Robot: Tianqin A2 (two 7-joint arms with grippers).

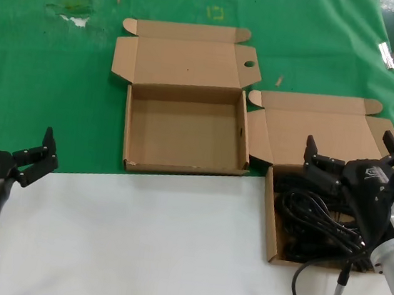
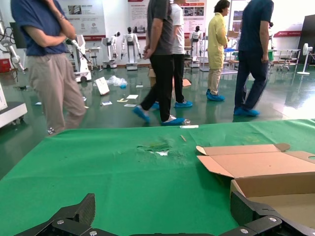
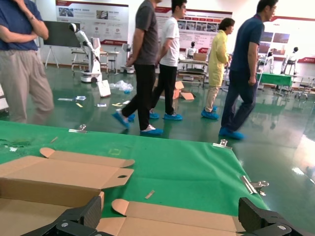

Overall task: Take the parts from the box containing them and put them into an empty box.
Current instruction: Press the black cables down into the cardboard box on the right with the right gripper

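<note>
Lying tangled — parts (image 1: 317, 220) — axis unclear.

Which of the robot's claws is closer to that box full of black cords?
The right claw: it hangs open right over the box of cords, above the black cords. The left claw, also open, sits far off at the table's other side.

Both arms end in silver metal cylinders capped by matte black wrist housings bearing a small white logo. The left gripper (image 1: 35, 157) and right gripper (image 1: 354, 158) have angular black fingers fixed with small silver screws. Thin black cables hang beside each silver cylinder.
</note>
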